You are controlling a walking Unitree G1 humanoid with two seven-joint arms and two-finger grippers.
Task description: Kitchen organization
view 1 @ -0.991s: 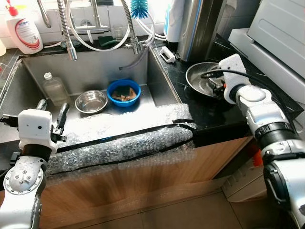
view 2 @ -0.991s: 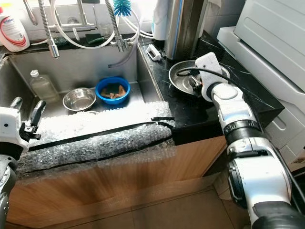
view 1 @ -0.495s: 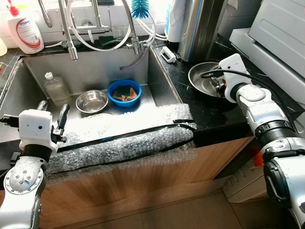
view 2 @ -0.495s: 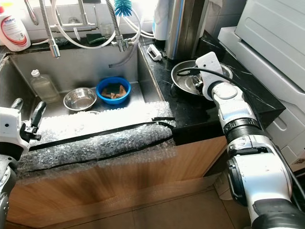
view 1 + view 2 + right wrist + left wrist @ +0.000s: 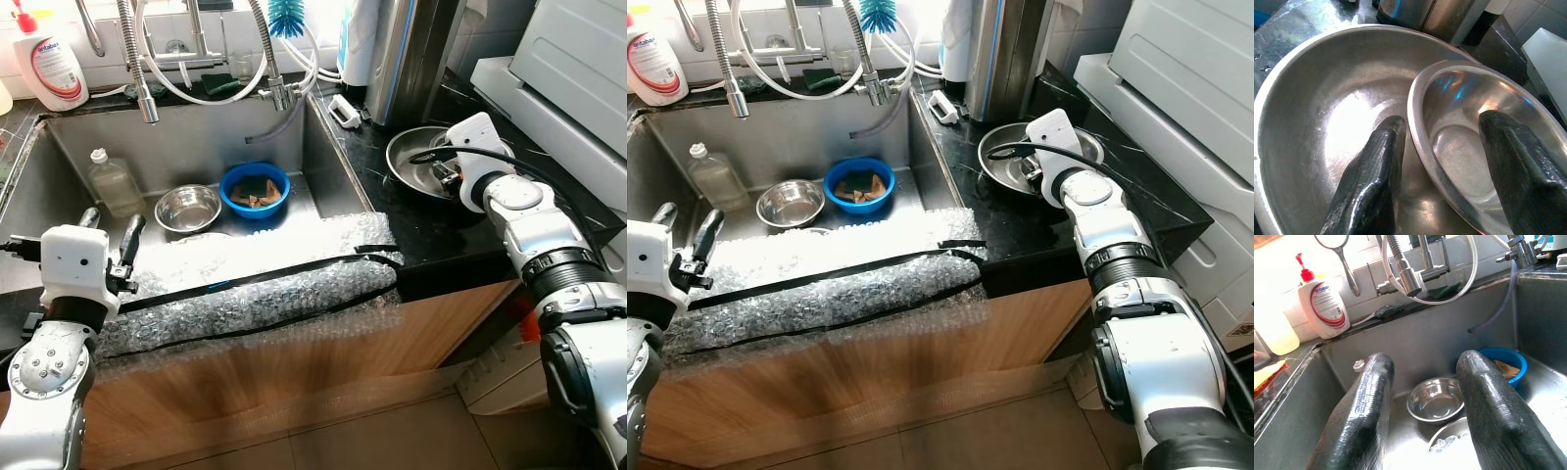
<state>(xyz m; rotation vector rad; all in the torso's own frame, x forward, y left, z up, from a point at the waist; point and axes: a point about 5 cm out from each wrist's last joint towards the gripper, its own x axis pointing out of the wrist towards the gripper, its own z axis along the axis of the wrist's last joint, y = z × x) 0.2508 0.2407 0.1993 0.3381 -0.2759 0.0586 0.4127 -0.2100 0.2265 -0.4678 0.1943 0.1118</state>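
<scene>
Right gripper (image 5: 1437, 166) lowered into the large steel bowl (image 5: 1317, 98) on the black countertop (image 5: 431, 230), right of centre in the head views. Fingers (image 5: 1369, 186) parted, straddling the near rim of a smaller steel bowl (image 5: 1474, 147) that rests tilted inside the large one: one finger outside the rim, against the large bowl's inner wall, the other inside the small bowl. Contact with the rim not confirmed; not clamped.

Left gripper (image 5: 1422, 406) held at lower left of the head views, above the front edge of the sink (image 5: 323, 162), fingers (image 5: 1364, 416) spread and empty, pointed toward the basin.

Inside the sink, centre of frame: small steel bowl (image 5: 187, 208) just beside a blue bowl (image 5: 255, 188) holding brownish pieces. Clear plastic bottle (image 5: 111, 181) upright against the left part of the basin. Bubble wrap (image 5: 255, 284) with black tape strips draped over the sink's front edge, lower centre.

Upper left: white soap dispenser (image 5: 49, 61) with red pump on the back ledge. Top centre: coiled faucet hoses (image 5: 137, 59) and a blue brush (image 5: 286, 15). Tall steel cylinder (image 5: 407, 54) at upper right, behind the large bowl.
</scene>
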